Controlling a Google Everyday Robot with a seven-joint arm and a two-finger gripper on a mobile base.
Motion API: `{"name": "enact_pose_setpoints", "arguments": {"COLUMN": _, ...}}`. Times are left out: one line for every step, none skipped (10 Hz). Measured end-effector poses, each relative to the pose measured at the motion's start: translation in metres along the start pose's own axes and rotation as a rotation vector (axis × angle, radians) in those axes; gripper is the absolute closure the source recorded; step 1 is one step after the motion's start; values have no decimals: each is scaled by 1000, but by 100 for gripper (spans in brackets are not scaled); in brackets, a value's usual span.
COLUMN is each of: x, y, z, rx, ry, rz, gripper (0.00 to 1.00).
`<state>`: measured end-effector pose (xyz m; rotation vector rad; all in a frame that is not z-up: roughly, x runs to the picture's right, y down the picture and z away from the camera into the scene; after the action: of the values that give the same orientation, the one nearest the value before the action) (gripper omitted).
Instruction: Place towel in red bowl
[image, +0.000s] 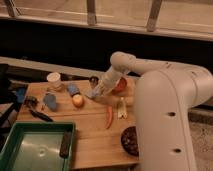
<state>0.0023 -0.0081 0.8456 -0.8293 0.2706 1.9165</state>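
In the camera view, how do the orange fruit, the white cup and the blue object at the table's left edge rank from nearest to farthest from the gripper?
The gripper is over the middle of the table.
1. Orange fruit, just left of it.
2. White cup, back left.
3. Blue object, far left edge.

Dim, warm light from overhead. Palest on the white arm (165, 100) right of the gripper (98, 91), itself above the table (95, 140). Deep black band behind it; faint soft shadows to its left.
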Motion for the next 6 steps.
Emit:
{"name": "enact_pose_setpoints", "arguments": {"x": -3, "y": 10, "z": -25, "rx": -11, "ry": -46, "rz": -10, "gripper": 100}}
{"name": "enact_pose_setpoints", "arguments": {"x": -7, "y": 15, "z": -44, "rx": -20, "ry": -85, "rz": -13, "gripper": 100}}
{"name": "enact_pose_setpoints", "arguments": {"x": -14, "y": 22, "z": -73, "rx": -32, "ry": -141, "rz": -15, "gripper": 100}}
{"name": "enact_pose_setpoints", "arguments": {"x": -22, "y": 27, "z": -101, "rx": -43, "ry": -197, "rz": -8, "gripper": 100}}
{"name": "enact_pose_setpoints", "arguments": {"x": -32, "y": 25, "z": -122, "rx": -50, "ry": -240, "rz": 6, "gripper": 100}}
{"name": "enact_pose_setpoints", "arguments": {"x": -46, "y": 18, "z": -147, "rx": -56, "ry": -283, "rz": 28, "gripper": 100}}
